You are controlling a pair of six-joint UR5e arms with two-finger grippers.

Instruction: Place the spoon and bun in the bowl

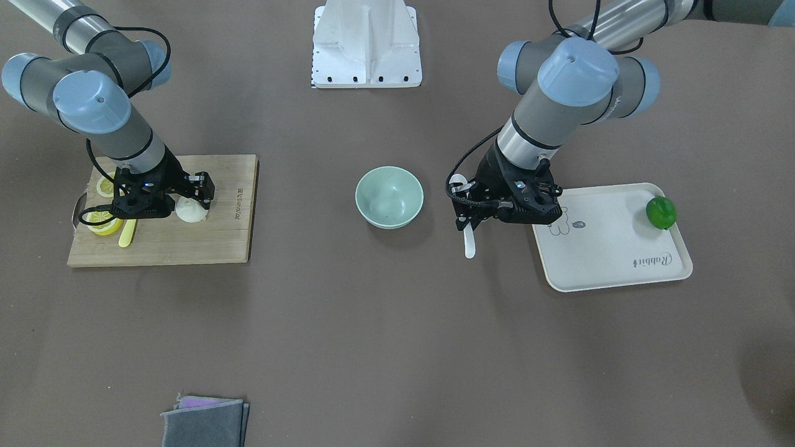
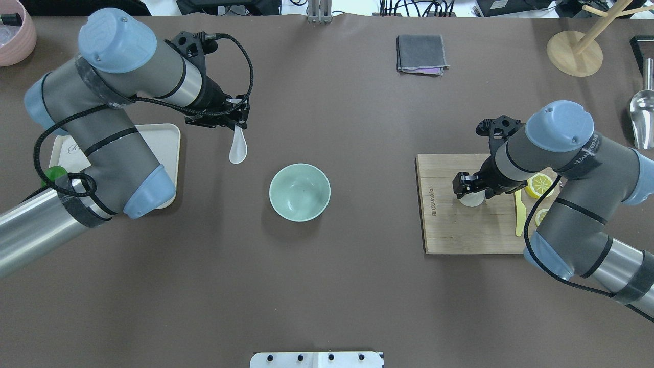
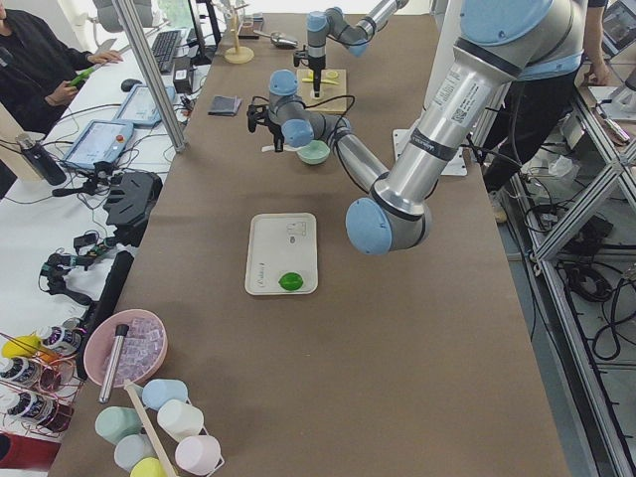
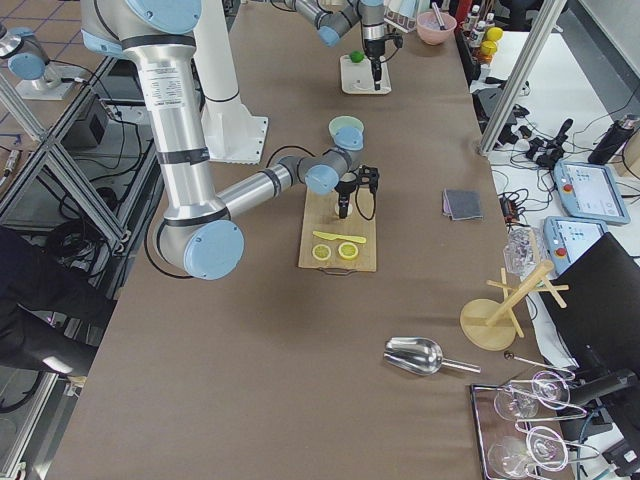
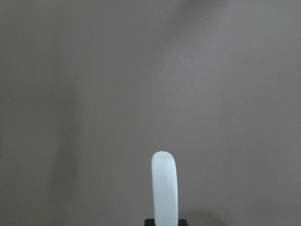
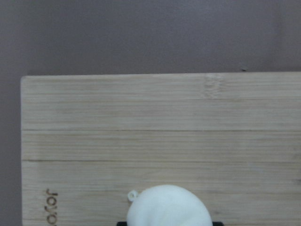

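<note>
My left gripper (image 2: 236,122) is shut on the white spoon (image 2: 237,148) by its handle and holds it over the bare table, left of the bowl and beyond it. The spoon also shows in the front view (image 1: 469,243) and the left wrist view (image 5: 164,188). The mint-green bowl (image 2: 300,192) stands empty at the table's middle. My right gripper (image 2: 467,188) is over the wooden cutting board (image 2: 460,230), closing on the white bun (image 2: 472,199). The bun fills the bottom of the right wrist view (image 6: 169,207). I cannot tell whether it touches the board.
Lemon slices (image 2: 540,185) and a yellow plastic knife (image 2: 519,214) lie on the board by my right arm. A cream tray (image 1: 612,248) with a green lime (image 1: 661,212) sits under my left arm. A folded grey cloth (image 2: 421,53) lies at the far edge.
</note>
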